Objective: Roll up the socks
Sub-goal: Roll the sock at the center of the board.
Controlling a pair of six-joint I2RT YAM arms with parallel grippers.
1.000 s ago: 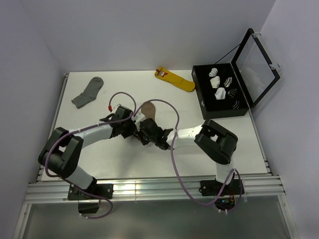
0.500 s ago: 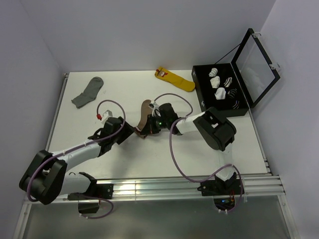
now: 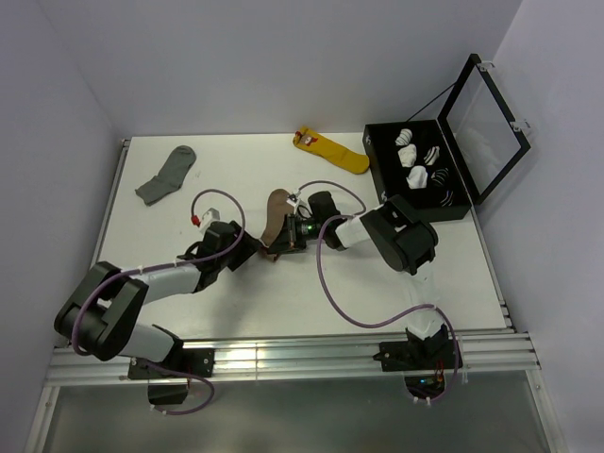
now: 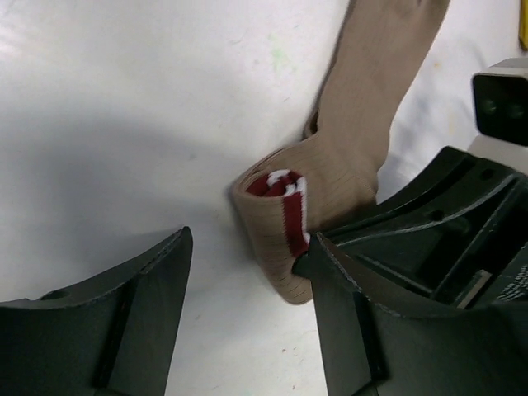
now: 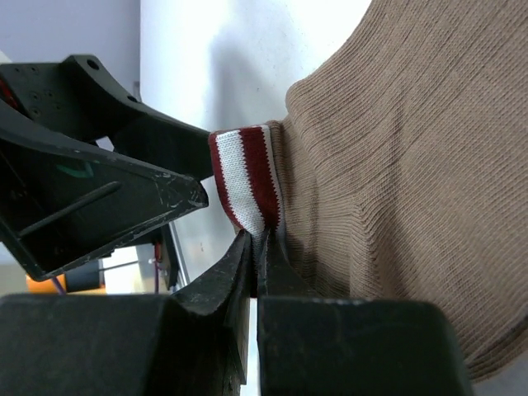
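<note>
Only the tan sock's (image 3: 276, 209) striped cuff (image 5: 247, 177) is folded over, pinched in the right gripper (image 5: 257, 247). The left gripper (image 4: 247, 247) stands open around it, and the rest lies unrolled.

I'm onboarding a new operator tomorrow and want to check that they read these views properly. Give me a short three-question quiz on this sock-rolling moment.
1. True or false: the right end effector is shut on the striped cuff of the tan sock.
2. The left end effector is: A) open, with the sock's folded end between its jaws; B) shut on the sock's toe; C) shut on nothing.
3. What colour is the sock lying alone near the far-left corner of the table?
Key: 1 true; 2 A; 3 the grey sock.
</note>
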